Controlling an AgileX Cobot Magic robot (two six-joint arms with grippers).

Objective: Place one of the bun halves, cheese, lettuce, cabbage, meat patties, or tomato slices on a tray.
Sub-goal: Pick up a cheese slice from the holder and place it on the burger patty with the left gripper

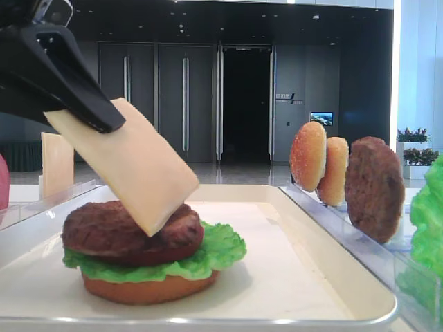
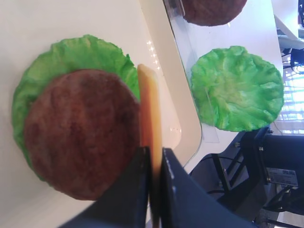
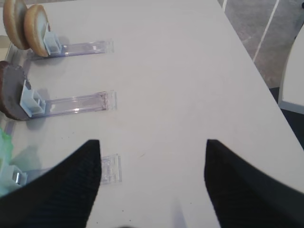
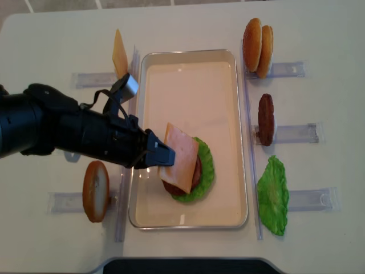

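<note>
The left gripper (image 4: 165,155) pinches the cheese (image 4: 179,157) by one edge, tilted, its low corner touching the patty (image 1: 131,232) on the tray (image 4: 188,74); released so, it could slide off askew, while the right gripper (image 3: 152,190) idles with jaws apart.

Two bun halves (image 3: 26,26) and a meat patty (image 3: 12,92) stand in clear racks (image 3: 78,103) on the pale tabletop (image 3: 180,80), beyond the right tool's (image 3: 152,185) spread black fingers (image 3: 242,190).

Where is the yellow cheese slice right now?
The cheese is pinched in the left gripper, tilted over the meat patty and lettuce stacked on the tray.
</note>
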